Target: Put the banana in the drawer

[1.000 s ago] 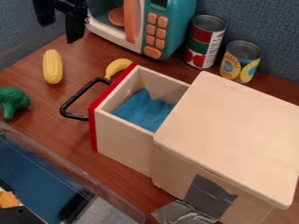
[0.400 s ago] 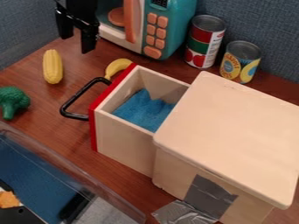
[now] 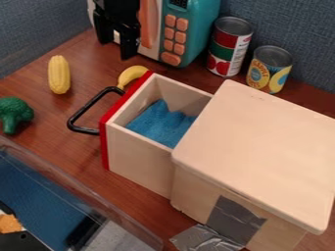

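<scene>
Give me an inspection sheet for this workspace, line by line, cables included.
Surface: brown wood-grain table.
Job's things: banana outside, by the red front of the drawer; drawer open, blue cloth inside.
Clutter: corn, broccoli, red-labelled can, yellow-labelled can, toy microwave.
Grippers: one gripper, open and empty, over the table's far side.
Cables: nothing seen.
Surroundings: blue-grey panels behind.

Banana point(image 3: 130, 74) partly hidden (behind drawer point(image 3: 104, 142)); microwave point(image 3: 204, 24) cropped.
</scene>
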Controlling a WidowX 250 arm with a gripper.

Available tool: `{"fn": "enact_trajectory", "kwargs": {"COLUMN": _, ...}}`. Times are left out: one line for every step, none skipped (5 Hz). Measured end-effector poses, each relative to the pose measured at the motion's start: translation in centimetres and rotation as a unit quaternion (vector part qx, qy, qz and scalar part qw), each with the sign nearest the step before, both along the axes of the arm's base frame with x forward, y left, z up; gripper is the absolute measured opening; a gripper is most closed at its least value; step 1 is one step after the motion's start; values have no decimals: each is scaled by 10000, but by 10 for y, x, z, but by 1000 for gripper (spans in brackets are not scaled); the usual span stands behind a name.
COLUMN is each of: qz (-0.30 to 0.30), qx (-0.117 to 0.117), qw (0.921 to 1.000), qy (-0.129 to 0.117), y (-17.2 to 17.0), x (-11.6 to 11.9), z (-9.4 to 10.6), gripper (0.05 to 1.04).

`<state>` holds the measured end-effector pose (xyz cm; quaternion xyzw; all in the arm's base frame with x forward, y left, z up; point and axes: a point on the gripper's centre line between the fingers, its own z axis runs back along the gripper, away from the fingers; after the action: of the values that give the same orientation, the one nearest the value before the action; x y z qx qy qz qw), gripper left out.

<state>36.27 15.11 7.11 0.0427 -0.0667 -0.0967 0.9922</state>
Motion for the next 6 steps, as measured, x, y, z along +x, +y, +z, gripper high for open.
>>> {"fn": "enact_trajectory", "kwargs": {"qz": -7, "qx": 28, "qw": 10000, "qy": -47, "y": -1, "x": 4, "z": 1, "gripper": 999}}
{"fn": "enact_trajectory", "kwargs": {"qz": -102, "qx": 94, "qw": 9998, "qy": 112, "y": 2, "x": 6, "z": -18, "gripper": 1000}}
{"fn": "enact_trajectory", "kwargs": {"qz": -125, "qx": 180, "qw": 9996, "qy": 178, "y": 7, "x": 12, "z": -27, "gripper": 999}}
{"fn": "enact_trajectory", "kwargs": {"qz": -61, "qx": 144, "qw": 9996, "qy": 227, "y": 8, "x": 15, "z": -34, "gripper": 1000}}
{"fn": "enact_trajectory", "kwargs": {"qz": 32, "qx": 141, "qw": 9997, "qy": 215, "y": 9, "x": 15, "z": -37, "gripper": 999}}
{"fn": "enact_trajectory", "kwargs": {"qz": 93, "qx": 84, "qw": 9998, "qy": 150, "y": 6, "x": 17, "z": -38, "gripper": 1000}}
